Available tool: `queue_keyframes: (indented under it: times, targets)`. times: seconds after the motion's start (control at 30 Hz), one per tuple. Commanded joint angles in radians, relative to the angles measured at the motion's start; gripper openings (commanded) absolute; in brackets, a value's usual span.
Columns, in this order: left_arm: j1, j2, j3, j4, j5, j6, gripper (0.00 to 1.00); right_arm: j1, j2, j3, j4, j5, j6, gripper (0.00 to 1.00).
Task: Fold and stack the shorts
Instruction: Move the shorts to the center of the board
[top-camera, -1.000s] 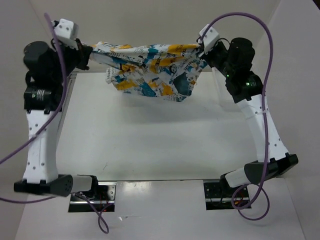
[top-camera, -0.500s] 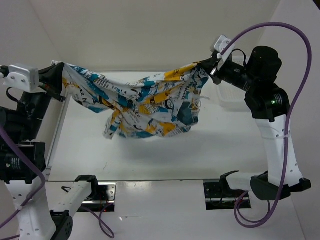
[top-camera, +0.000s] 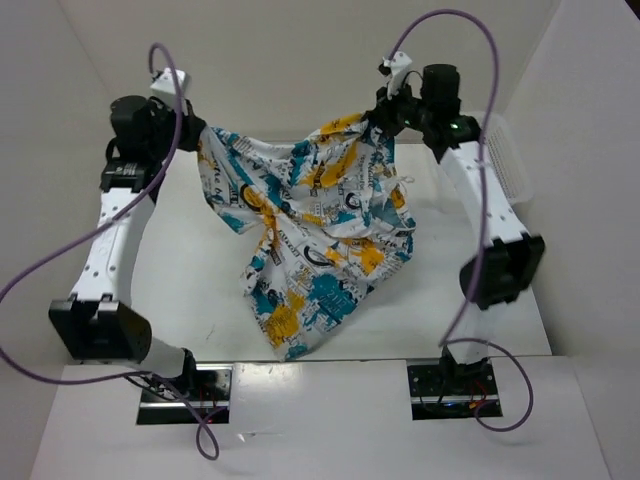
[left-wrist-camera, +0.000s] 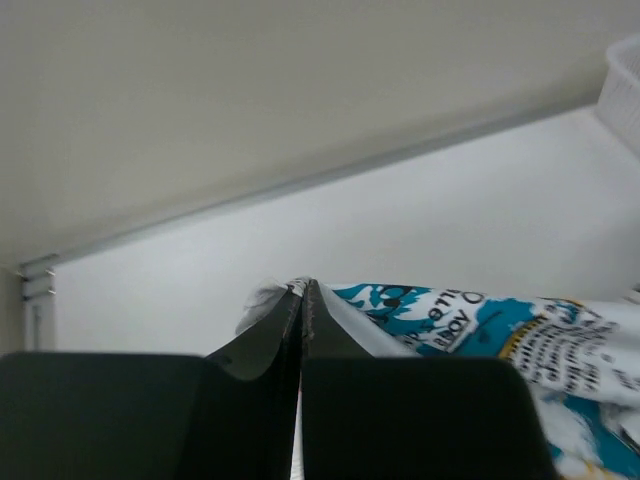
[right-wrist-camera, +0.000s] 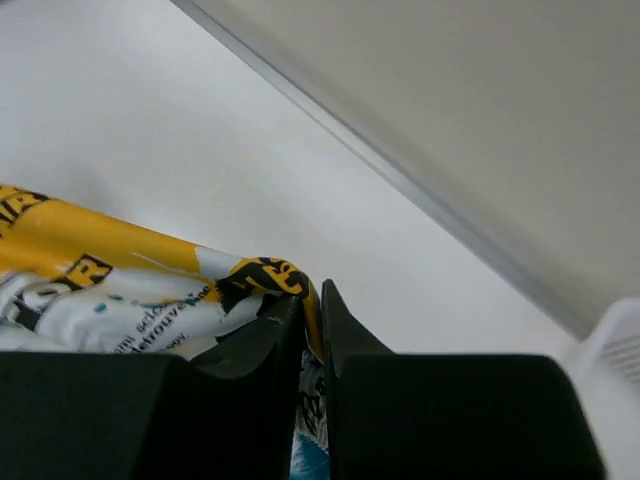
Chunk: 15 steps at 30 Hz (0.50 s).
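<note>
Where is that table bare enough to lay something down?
Bare table lies between the shorts and the left arm, and a narrower strip before the right arm. The middle is crowded: shorts hang there from left pincer and right pincer. Mesh basket at far right.

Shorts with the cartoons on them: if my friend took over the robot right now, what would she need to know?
The left gripper has its jaws shut on one upper end of the shorts.
The right gripper has its jaws shut on the other upper end.
The shorts hang unfolded between them over the table, sagging toward the near edge.
Done: lifted and spread.
Left: lay them flat, fold, stack.
The basket stands at the right.
</note>
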Motion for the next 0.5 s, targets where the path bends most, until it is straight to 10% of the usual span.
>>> queue_keyframes:
  times: [0.0,0.07,0.13,0.17,0.2,0.47]
  targets:
    - [-0.028,0.129,0.040,0.107,0.000,0.004,0.00,-0.046,0.224,0.128,0.019,0.096,0.099,0.18]
    - [-0.028,0.264,0.087,0.116,-0.014,0.004,0.08,-0.055,0.345,0.185,0.054,0.168,0.163,0.64]
    - [-0.028,0.343,0.187,0.086,-0.036,0.004,0.41,-0.064,0.408,0.211,0.065,0.219,0.209,0.79]
    - [-0.028,0.401,0.230,0.060,-0.036,0.004,0.78,-0.064,0.409,0.222,0.074,0.219,0.209,0.85]
    - [-0.028,0.418,0.268,0.002,-0.036,0.004,0.86,-0.064,0.409,0.222,0.074,0.219,0.209,0.86]
    - [-0.171,0.181,-0.018,-0.236,0.044,0.004,0.89,-0.046,0.156,-0.194,0.001,0.242,-0.008,0.86]
